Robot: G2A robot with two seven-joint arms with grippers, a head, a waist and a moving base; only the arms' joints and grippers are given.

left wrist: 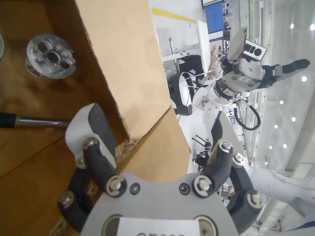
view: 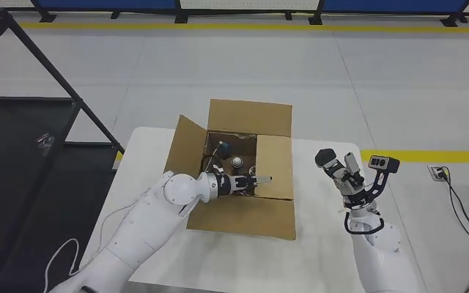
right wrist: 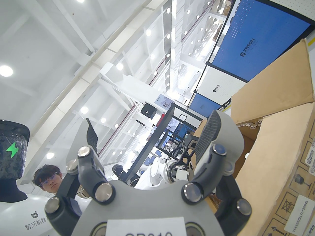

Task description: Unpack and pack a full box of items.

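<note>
White table (view: 322,242) carries the box (view: 249,216), left tool (view: 262,178) spread astride its flap (view: 275,165) edge, right tool (view: 338,162) spread nearby.

The box (view: 245,217) opens upward, but its right-hand flap (view: 275,167) leans in over the opening, so the way down is a narrower gap on the box's left side. The left gripper (view: 256,179) and its forearm take up the near part of that gap, fingers spread with the flap's edge between them. On the box floor, a metal spool (left wrist: 50,58) and a rod (left wrist: 41,122) lie apart, seemingly with bare cardboard between them. Right of the box runs white table (view: 322,242), with the right gripper (view: 338,162) hanging spread above it.
</note>
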